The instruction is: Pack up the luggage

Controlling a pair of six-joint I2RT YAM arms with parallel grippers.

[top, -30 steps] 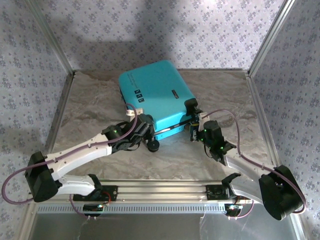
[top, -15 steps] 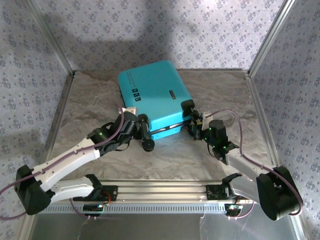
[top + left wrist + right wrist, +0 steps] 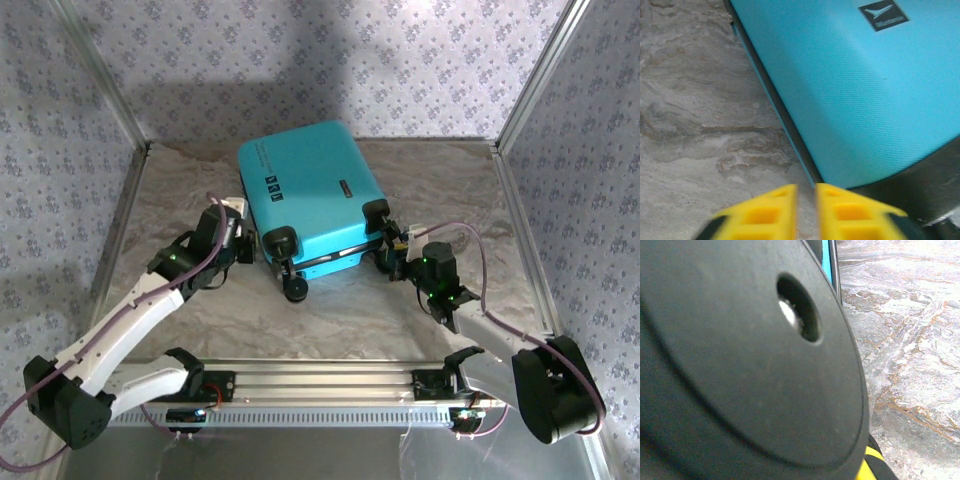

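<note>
The luggage (image 3: 310,190) is a turquoise hard-shell suitcase lying flat and closed mid-table, black wheels toward me. My left gripper (image 3: 246,243) sits low at its near left corner. In the left wrist view its yellow fingers (image 3: 771,210) stand a narrow slit apart over bare table, just short of the shell (image 3: 865,100) and its black zipper band (image 3: 775,105). My right gripper (image 3: 394,252) is shut, up against the near right wheel (image 3: 386,258). That black wheel (image 3: 750,365) looms close in the right wrist view and hides the fingertips.
The table (image 3: 450,190) wears a crinkled marble-patterned cover, with patterned walls and metal posts on three sides. Another wheel (image 3: 296,290) juts out toward the rail (image 3: 320,385) at the near edge. Bare table lies left, right and behind the suitcase.
My left arm has drawn back leftward from the suitcase's near edge to its left corner, fingers narrowing. My right gripper has stayed at the wheel.
</note>
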